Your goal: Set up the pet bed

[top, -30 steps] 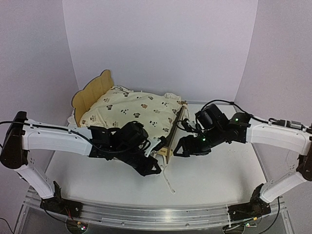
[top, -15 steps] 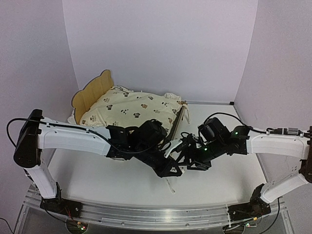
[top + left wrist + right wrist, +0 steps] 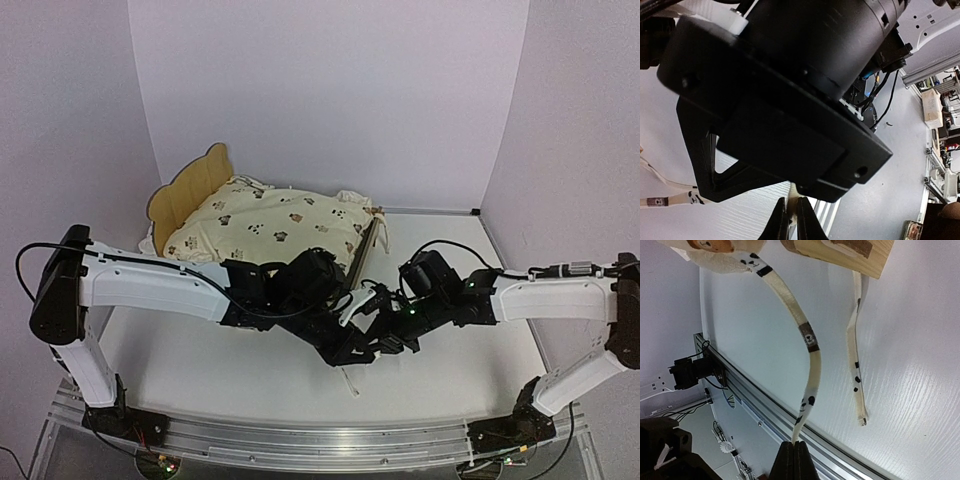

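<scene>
Cream tie (image 3: 812, 347) in right hand (image 3: 794, 446)

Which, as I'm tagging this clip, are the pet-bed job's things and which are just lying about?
Job in hand:
- pet bed
- animal-print cover lying on it
- tie strap, its end pinched in the right claw
- second strap, loose on the table
- left claw

Just there:
- aluminium rail along the near edge

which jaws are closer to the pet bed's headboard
left, narrowly. both pairs of jaws are off the foot end of the pet bed, far from the headboard; the left jaws lie on the headboard's side, the right jaws just beyond them
</scene>
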Motion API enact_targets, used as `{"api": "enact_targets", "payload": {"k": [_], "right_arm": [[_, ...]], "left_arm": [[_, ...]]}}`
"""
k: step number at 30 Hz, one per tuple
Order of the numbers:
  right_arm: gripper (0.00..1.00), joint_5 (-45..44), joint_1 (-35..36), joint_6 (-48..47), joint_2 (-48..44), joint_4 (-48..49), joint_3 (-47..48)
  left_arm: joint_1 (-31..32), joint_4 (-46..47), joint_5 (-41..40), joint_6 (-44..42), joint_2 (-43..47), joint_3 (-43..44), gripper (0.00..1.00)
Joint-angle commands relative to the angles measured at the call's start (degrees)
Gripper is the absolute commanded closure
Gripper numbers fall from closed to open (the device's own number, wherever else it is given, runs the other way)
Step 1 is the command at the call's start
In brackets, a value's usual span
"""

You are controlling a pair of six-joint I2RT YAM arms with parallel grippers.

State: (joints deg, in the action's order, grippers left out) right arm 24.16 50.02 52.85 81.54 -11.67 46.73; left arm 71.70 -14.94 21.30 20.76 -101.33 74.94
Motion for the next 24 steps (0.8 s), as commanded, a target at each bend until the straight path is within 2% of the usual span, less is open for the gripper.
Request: {"api": "enact_targets", "payload": {"k": [1, 4, 14, 20, 24], "right_arm": [[1.0, -3.96, 0.01, -4.89, -1.95, -1.21, 0.22], [1.0, -11.83, 0.02, -9.77, -3.79, -7.73, 1.45], [1.0, -28.23, 0.04, -16.81, -9.71, -13.72, -0.77], [1.0, -26.72, 0.07, -17.4, -8.97, -13.73, -1.16], [1.0, -17.75, 0.07, -17.16, -8.21, -11.78, -1.07]], "left_arm": [[0.63, -1.9, -7.17, 0.79, 2.51, -0.45, 0.8], [1.22, -3.5, -10.49, 1.17, 3.65, -2.0, 0.68], [2.34, -5.96, -15.4, 2.53, 2.04, -4.13, 0.57], [3.84, -11.56, -22.37, 2.48, -4.98, 1.26, 0.53], [4.15, -12.43, -27.26, 3.97, -4.67, 0.93, 0.53]]}}
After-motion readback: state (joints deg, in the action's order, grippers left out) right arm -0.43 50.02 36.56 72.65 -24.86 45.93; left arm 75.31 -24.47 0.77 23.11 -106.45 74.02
